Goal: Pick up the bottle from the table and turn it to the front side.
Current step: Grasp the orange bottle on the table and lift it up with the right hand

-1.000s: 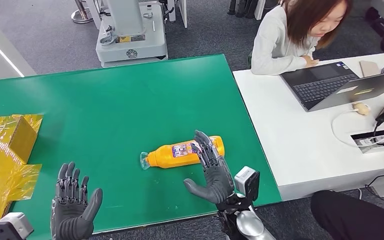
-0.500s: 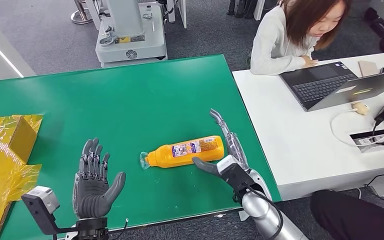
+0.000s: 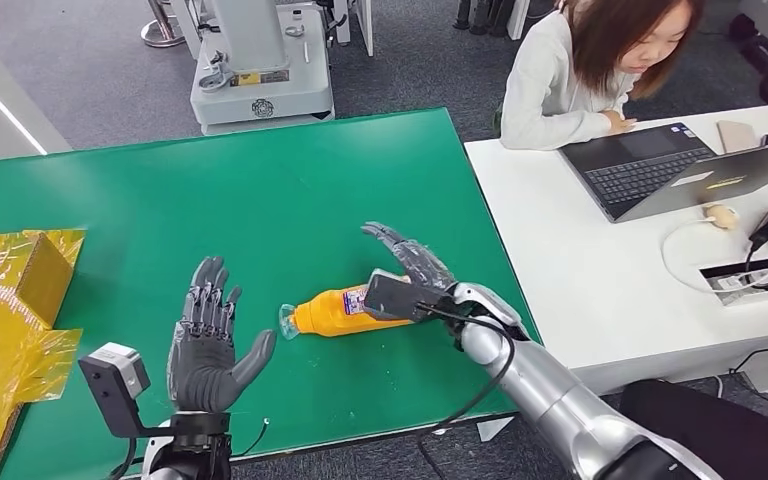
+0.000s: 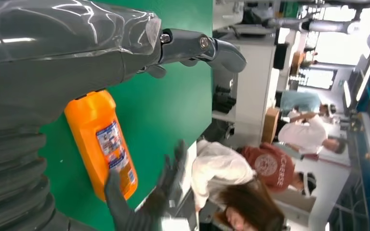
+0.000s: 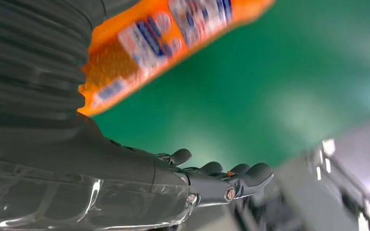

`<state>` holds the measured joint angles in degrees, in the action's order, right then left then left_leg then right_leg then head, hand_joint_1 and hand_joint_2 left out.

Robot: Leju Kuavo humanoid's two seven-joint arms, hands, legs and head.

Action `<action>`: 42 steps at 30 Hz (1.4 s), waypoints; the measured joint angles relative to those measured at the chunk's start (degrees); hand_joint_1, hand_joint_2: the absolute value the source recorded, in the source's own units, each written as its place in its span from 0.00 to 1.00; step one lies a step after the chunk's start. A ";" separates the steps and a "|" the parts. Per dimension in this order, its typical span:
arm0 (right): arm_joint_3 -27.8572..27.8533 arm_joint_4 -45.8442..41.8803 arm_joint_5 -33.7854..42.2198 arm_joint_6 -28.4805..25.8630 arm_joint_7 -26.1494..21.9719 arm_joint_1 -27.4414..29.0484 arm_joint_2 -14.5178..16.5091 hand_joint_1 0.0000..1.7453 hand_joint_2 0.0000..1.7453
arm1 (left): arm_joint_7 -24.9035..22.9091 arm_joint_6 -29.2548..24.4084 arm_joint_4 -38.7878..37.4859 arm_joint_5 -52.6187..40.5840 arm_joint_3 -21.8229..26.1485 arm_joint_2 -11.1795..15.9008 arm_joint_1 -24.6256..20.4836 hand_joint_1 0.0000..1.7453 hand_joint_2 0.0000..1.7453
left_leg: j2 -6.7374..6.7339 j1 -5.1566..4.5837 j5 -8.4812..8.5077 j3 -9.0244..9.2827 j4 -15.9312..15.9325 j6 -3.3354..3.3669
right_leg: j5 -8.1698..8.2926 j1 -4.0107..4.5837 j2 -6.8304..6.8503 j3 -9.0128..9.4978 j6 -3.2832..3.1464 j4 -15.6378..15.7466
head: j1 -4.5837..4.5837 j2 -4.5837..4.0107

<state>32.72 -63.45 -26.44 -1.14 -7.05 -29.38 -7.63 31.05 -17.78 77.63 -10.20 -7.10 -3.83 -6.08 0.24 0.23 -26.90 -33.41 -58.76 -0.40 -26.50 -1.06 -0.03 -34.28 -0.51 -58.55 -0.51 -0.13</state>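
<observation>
1. You have an orange plastic bottle with a clear cap and a blue-and-white label (image 3: pixel 345 310) lying on its side on the green table top (image 3: pixel 260 200), just below the middle of the head view, its cap pointing toward the left of the frame.
2. Judge it as light to moderate and stiff enough for a firm hold. The smooth round body will likely roll or slip, so take it around the labelled middle, not the narrow neck.
3. Your right hand (image 3: pixel 410 268) hangs over the bottle's base end, right of centre in the head view. Its fingers are spread and holding nothing, and you cannot tell whether the palm touches the bottle.
4. In the right wrist view the bottle (image 5: pixel 173 33) sits close against the palm side, with the fingers (image 5: pixel 231 180) extended past it.
5. Your left hand (image 3: pixel 210 340) stands at the lower left of the head view, fingers apart and empty, near the cap but apart from it.
</observation>
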 joint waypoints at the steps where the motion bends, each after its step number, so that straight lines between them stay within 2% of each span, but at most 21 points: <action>1: 1.07 2.05 0.28 2.59 0.22 -1.70 0.00 0.00 1.00 | -0.39 0.41 -0.05 -0.26 -0.27 -0.05 -0.06 0.00 1.00 | 0.00 0.00 0.00 0.00 0.00 0.00 | 0.00 0.00 0.01 0.00 0.00 0.00 | 0.00 0.00; 8: 9.77 15.74 1.41 11.08 0.52 -14.44 1.28 0.00 1.00 | -2.15 1.32 -0.06 -0.24 -0.83 -0.54 -0.11 0.00 1.00 | 0.02 0.00 0.07 0.00 -0.03 0.03 | 0.05 -0.01 0.04 0.01 0.00 -0.01 | 0.00 0.00; 16: 18.35 23.20 1.36 17.50 2.31 -21.83 1.61 0.00 1.00 | -2.42 1.94 -0.23 1.08 -0.84 -0.50 0.26 0.00 1.00 | 0.02 0.00 0.07 -0.01 -0.04 0.03 | 0.05 0.00 0.03 -0.01 0.01 -0.01 | 0.01 0.00; 22: 22.57 24.75 3.27 20.64 3.74 -24.89 1.17 0.00 1.00 | -2.41 2.17 -0.23 1.72 -0.84 -0.50 0.78 0.00 1.00 | 0.03 -0.01 0.07 -0.01 -0.04 0.03 | 0.05 -0.01 0.03 -0.01 0.01 -0.01 | 0.01 0.00; 28: 26.71 22.60 12.48 25.90 6.31 -26.70 -1.24 0.00 1.00 | -2.41 2.72 -0.21 2.69 -0.84 -0.48 2.02 0.00 1.00 | 0.04 -0.01 0.07 -0.01 -0.05 0.03 | 0.05 -0.01 0.05 -0.01 0.01 -0.01 | 0.00 0.00; 36: 31.61 18.91 18.47 28.36 8.86 -27.86 -4.10 0.00 1.00 | -2.70 3.64 -0.21 4.09 -0.84 -0.32 2.08 0.00 1.00 | 0.04 0.00 0.07 -0.01 -0.05 0.03 | 0.05 0.00 0.05 -0.01 0.01 -0.01 | 0.01 0.00; 42: 36.73 17.68 18.54 28.86 9.39 -28.33 -5.64 0.00 1.00 | -2.53 3.68 -0.23 6.04 -0.84 0.10 1.95 0.00 1.00 | 0.04 0.00 0.07 0.00 -0.05 0.03 | 0.05 0.00 0.04 -0.01 0.01 -0.01 | 0.01 0.00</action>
<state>69.45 -45.77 -7.90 27.72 2.33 -57.72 -13.27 28.51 -14.10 77.40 -4.16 -7.93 -3.73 -4.12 0.27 0.23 -26.84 -33.41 -58.81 -0.37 -26.45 -1.07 0.01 -34.29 -0.50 -58.56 -0.51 -0.13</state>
